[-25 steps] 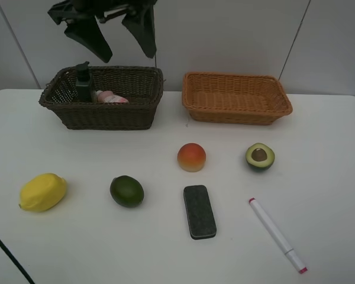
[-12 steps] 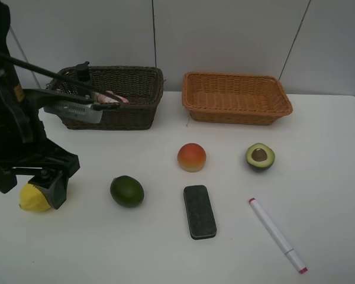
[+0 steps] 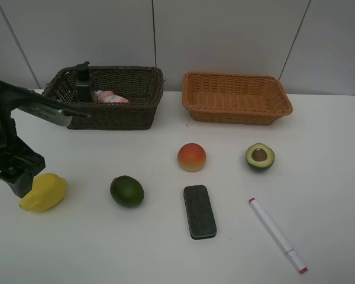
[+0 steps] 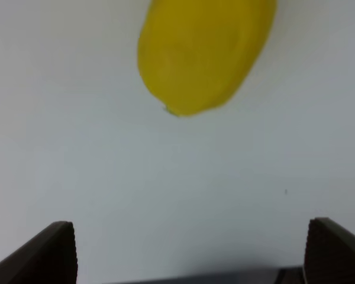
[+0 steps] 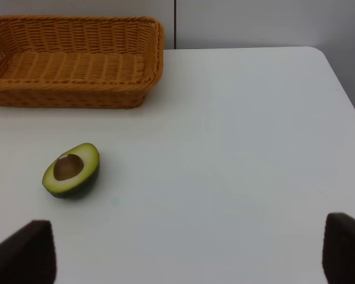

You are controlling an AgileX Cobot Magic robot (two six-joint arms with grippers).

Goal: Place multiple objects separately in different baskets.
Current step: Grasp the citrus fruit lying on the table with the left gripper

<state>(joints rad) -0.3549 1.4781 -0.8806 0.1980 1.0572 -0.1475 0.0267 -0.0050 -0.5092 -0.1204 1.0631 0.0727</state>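
Left wrist view, left gripper (image 4: 189,236): dark fingers (image 4: 56,254) spread wide and gripping nothing, with only the white table (image 4: 106,165) between them.
Left wrist view, yellow lemon (image 4: 204,53): lies on the table ahead of the fingertips, apart from both.
Right wrist view, right gripper (image 5: 187,236): fingers (image 5: 23,254) wide apart, holding and touching nothing.
Right wrist view, halved avocado (image 5: 71,170): cut face up, ahead of the gripper, with the light orange wicker basket (image 5: 71,94) beyond it.
High view, left gripper: above the table's left edge, near the yellow lemon but still well above it, not touching it.
High view, dark brown wicker basket (image 3: 112,121): holds the upright dark green pump bottle (image 3: 83,83) and the pink bottle (image 3: 111,97) lying down.
High view, light orange wicker basket: right of the dark brown wicker basket, apart from it.
High view, loose items: orange-red peach (image 3: 191,157) and halved avocado in front of the baskets; green lime (image 3: 126,191), black eraser (image 3: 199,211) and white marker (image 3: 277,234) nearer the camera.
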